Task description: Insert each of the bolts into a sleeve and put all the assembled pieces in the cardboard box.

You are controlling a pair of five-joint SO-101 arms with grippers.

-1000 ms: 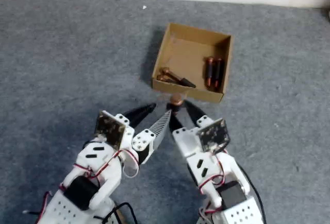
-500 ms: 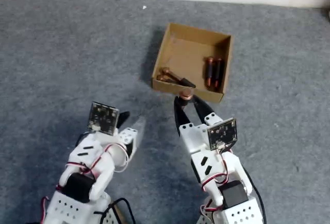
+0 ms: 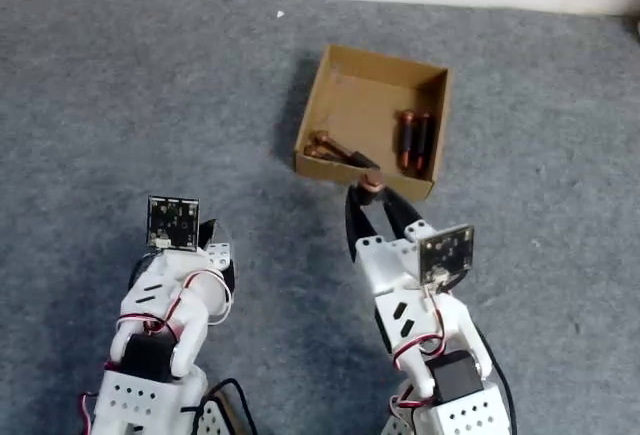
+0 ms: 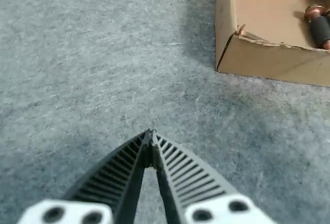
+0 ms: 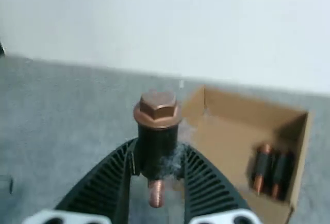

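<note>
From above, the right pincer [image 3: 368,200] held a copper bolt in a black sleeve [image 3: 372,183] just by the near wall of the brown cardboard box [image 3: 330,167]. I'd say it needed to lift over that wall, then let go low. The left wrist showed the left pincer [image 4: 151,137] closed, empty, above the grey bench [image 4: 77,54]. The right wrist showed the bolt upright between the fingers [image 5: 206,183].

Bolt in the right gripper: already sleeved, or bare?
Sleeved. The bolt head sits atop the black sleeve, its threaded tip poking out below, in the right gripper.
</note>
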